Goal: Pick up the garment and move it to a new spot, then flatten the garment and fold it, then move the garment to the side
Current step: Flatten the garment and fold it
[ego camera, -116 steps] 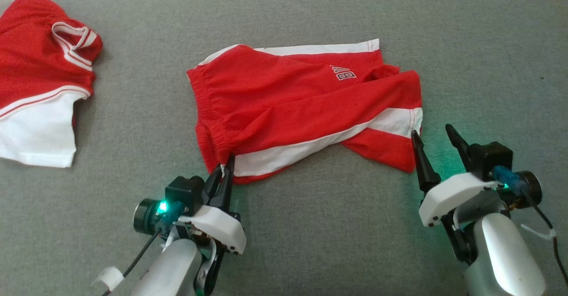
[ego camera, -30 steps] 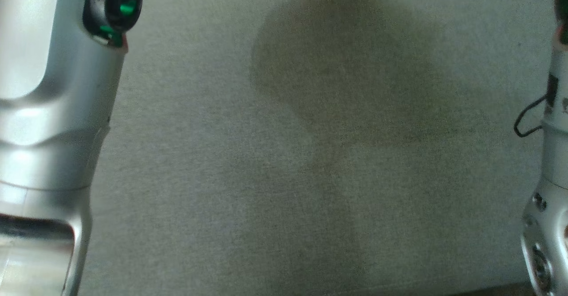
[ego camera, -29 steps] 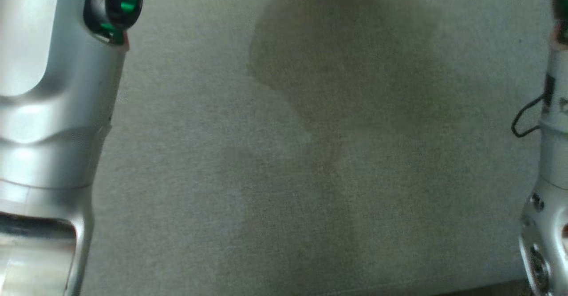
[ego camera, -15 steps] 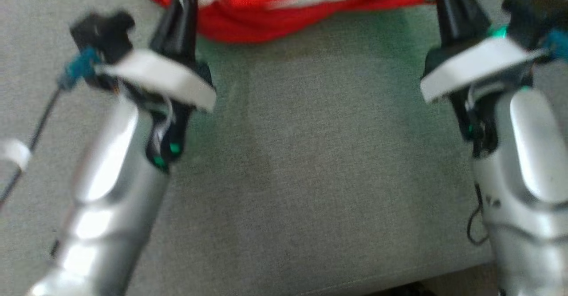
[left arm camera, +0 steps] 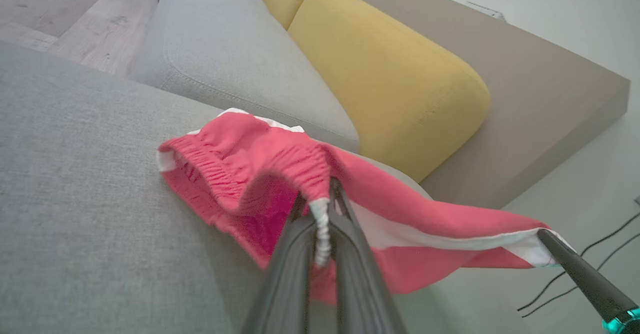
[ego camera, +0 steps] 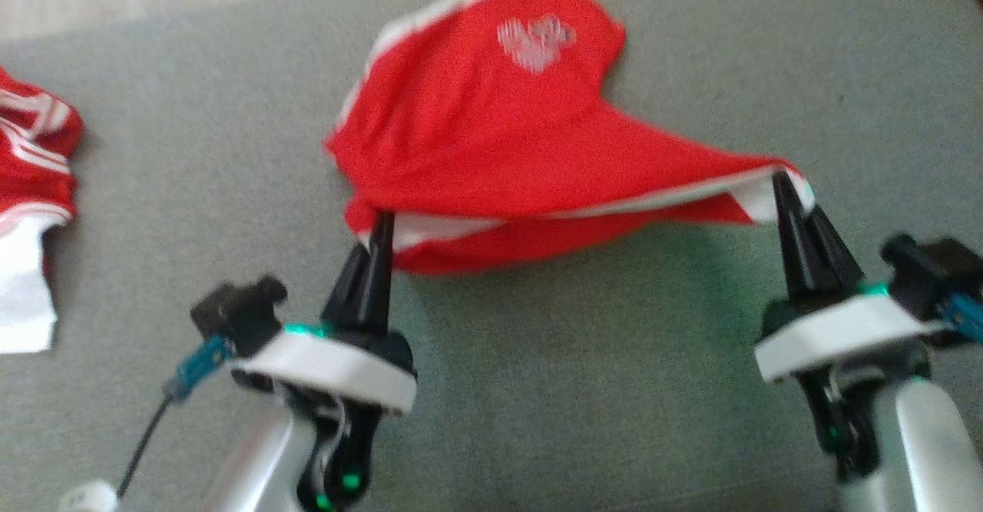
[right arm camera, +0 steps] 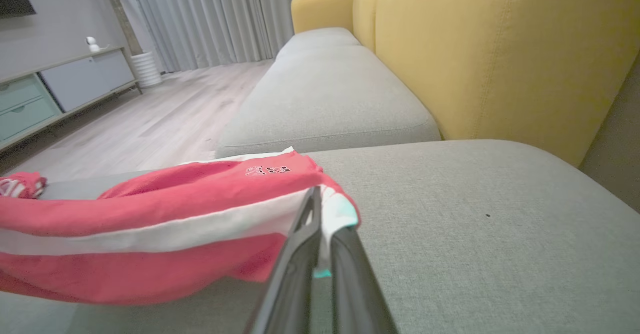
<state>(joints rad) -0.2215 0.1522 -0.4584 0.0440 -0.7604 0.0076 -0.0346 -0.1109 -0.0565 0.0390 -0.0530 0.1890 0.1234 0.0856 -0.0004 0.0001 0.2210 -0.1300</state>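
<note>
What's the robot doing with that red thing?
The robot is holding red shorts by two corners: its left gripper pinches the waistband, its right gripper the white-striped hem. The near edge hangs stretched between them, while the far part rests on the grey sofa cushion. Another red-and-white garment lies off to the left.

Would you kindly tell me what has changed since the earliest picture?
The right fingers, open before, have shut on the shorts at the hem, and the near edge is lifted and stretched taut. The left fingers stay shut on the waistband; the other garment stays put.
</note>
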